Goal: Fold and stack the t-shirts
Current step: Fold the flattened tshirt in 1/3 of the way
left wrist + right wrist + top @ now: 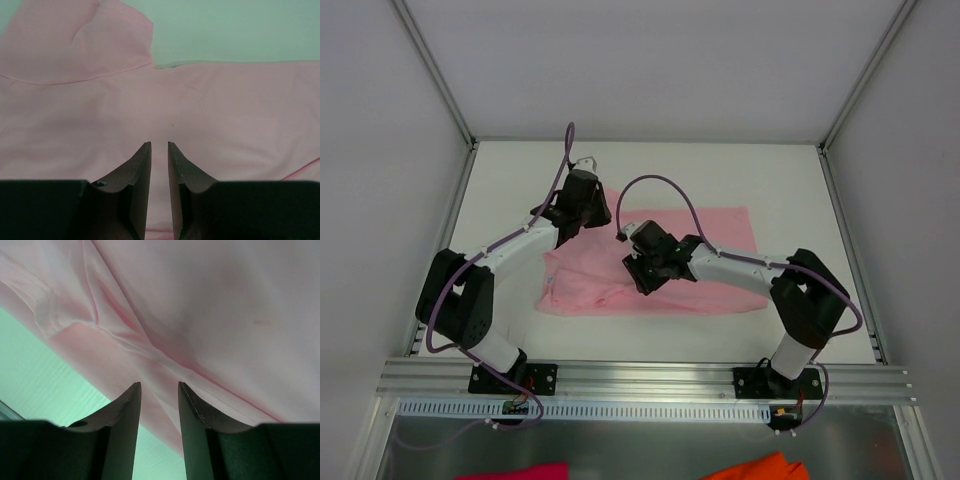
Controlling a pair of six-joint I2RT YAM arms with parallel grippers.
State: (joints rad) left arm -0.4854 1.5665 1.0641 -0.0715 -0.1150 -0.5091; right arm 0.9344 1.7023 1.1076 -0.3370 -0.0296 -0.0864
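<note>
The light pink t-shirt point(710, 250) lies spread and partly folded on the white table point(650, 170), with rumpled layers at its left end. My left gripper point(578, 222) hovers over the shirt's upper left part. In the left wrist view its jaws point(159, 145) stand a narrow gap apart above flat pink cloth point(200, 100), with a sleeve at the upper left. My right gripper point(642, 280) is over the shirt's middle near its front edge. In the right wrist view it point(159, 385) is open above a folded seam of the shirt point(225, 300). The neck label is hidden.
An aluminium rail point(640, 380) runs along the table's near edge by the arm bases. Below it lie a magenta cloth scrap point(520, 470) and an orange cloth scrap point(760, 467). Frame posts and grey walls bound the table's sides and back.
</note>
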